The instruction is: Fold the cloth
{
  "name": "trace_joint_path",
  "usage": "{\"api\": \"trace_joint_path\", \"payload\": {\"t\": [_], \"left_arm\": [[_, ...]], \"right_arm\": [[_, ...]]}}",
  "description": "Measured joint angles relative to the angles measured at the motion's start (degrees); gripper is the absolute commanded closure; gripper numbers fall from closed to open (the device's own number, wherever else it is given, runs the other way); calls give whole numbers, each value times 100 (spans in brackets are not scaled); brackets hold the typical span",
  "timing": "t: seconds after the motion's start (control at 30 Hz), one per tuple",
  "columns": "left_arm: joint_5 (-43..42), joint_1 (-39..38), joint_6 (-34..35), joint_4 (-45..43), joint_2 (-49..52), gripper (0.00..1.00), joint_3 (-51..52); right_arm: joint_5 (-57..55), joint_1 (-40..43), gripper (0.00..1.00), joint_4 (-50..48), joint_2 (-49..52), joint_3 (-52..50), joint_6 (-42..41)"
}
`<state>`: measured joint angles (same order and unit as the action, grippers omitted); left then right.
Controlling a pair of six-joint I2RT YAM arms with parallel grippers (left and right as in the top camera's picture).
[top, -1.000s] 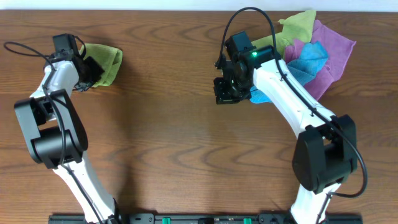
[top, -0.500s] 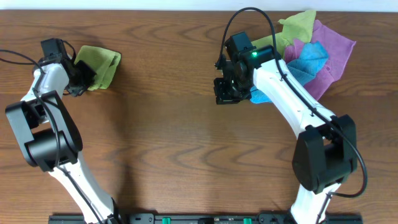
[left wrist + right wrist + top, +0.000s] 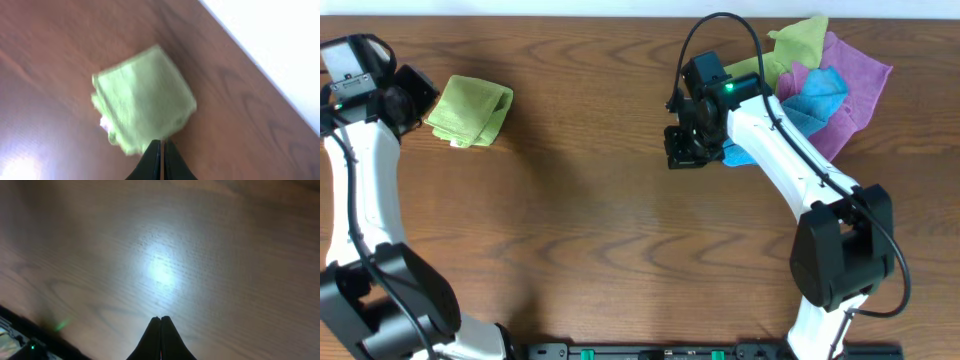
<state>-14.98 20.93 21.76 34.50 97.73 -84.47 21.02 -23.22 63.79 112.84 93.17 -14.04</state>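
My left gripper (image 3: 161,150) has backed left off the folded lime-green terry cloth (image 3: 470,108), fingers together; my right gripper (image 3: 161,322) is pinched together too.

The brown wood-grain counter (image 3: 590,240) carries a folded lime-green terry cloth (image 3: 470,110) far left and a heap of purple, blue and green cloths (image 3: 850,85) far right.

You have: a brown wood-grain tabletop (image 3: 590,230); a white surface (image 3: 570,6) beyond the tabletop's far edge; a bright glare patch (image 3: 161,271) on the tabletop.

Brown woodgrain table (image 3: 580,220); lime-green cloth (image 3: 470,110); purple cloth (image 3: 855,85); blue cloth (image 3: 815,100); olive-green cloth (image 3: 798,40).
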Motion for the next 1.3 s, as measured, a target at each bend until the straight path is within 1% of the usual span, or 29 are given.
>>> {"api": "trace_joint_path", "payload": {"t": [0.1, 0.2, 0.27, 0.4, 0.5, 0.63, 0.7, 0.73, 0.77, 0.8, 0.83, 0.87, 1.03, 1.3], "left_arm": [[-138, -155, -321, 866, 0, 94, 13], [-166, -494, -610, 1368, -133, 94, 37], [-166, -723, -706, 1493, -420, 94, 72], [-70, -1143, -866, 1733, -1738, 94, 240], [35, -1327, -966, 1926, -2723, 94, 472], [68, -1611, -1023, 2072, -4253, 94, 1333], [92, -1655, -1025, 2103, -4885, 94, 1834], [103, -1655, -1025, 2133, -5257, 92, 2116], [107, -1655, -1029, 2142, -5482, 79, 2267], [125, -1655, -1054, 2149, -5746, 36, 2415], [138, -1655, -1056, 2153, -5963, 12, 2500], [142, -1655, -1043, 2146, -6118, 5, 2524], [146, -1655, -962, 2055, -6544, 5, 2531], [146, -1655, -960, 2625, -6559, 5, 2531]], "right_arm": [[-17, 0, 98, 177, -90, 0, 74], [-229, 22, 98, 295, -507, 0, 131], [-520, 44, 98, 446, -973, 0, 151], [-944, 61, 98, 754, -1987, 7, 323], [-1054, 59, 98, 835, -2457, 9, 522], [-1202, -37, 98, 828, -3058, -122, 809], [-1300, -142, 98, 741, -3368, -487, 872], [-1322, -184, 99, 684, -3497, -708, 901], [-1346, -205, 93, 651, -3571, -874, 914], [-1379, -219, 62, 592, -3628, -1110, 946], [-1394, -221, 38, 599, -3628, -1235, 951], [-1412, -221, 1, 616, -3620, -1316, 957], [-1458, -221, 1, 686, -3598, -1397, 973], [-1471, -221, 1, 684, -3598, -1397, 973]]}}
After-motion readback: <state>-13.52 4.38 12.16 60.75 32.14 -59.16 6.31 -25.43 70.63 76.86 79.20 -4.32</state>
